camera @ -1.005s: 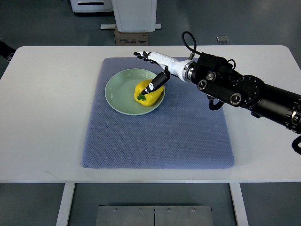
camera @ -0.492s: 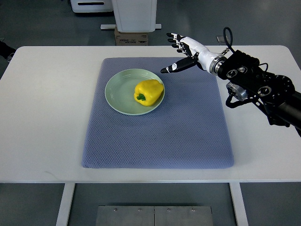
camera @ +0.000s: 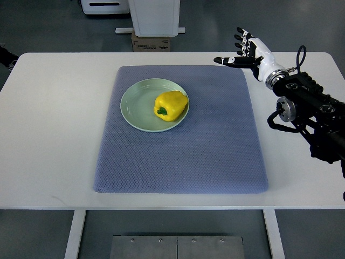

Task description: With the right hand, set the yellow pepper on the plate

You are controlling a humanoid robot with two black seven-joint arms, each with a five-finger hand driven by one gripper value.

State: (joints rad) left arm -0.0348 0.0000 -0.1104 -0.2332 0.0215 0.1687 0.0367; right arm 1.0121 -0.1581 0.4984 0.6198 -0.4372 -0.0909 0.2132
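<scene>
— Counting what's on the table [camera: 48,135], what do you get?

— One yellow pepper [camera: 171,105], one plate [camera: 137,105], one blue-grey mat [camera: 183,156]. One robot hand too, the right hand [camera: 249,50], with its dark arm [camera: 310,108] coming in from the right edge.

— Where is the pepper relative to that hand?

— Well to the hand's left and a little nearer the camera. It lies on the right half of the pale green plate, green stem facing the near side. The plate sits on the far-left part of the mat.

— And the hand itself?

— Spread and empty. The fingers [camera: 241,39] fan out apart from each other, and the thumb [camera: 225,61] sticks out leftward just past the mat's far-right corner. Nothing is between them. It is well apart from both pepper and plate.

— Anything you can't make out?

— The arm is cut off by the right edge, so its upper part is out of sight. The hand doesn't touch the table but sits well above it, I can tell. Beyond the table's far edge a white base [camera: 155,16] and a cardboard box [camera: 151,41] are only partly visible, cut by the top of the frame and the table. A grey metal panel [camera: 178,247] below the near edge is cropped as well.
</scene>
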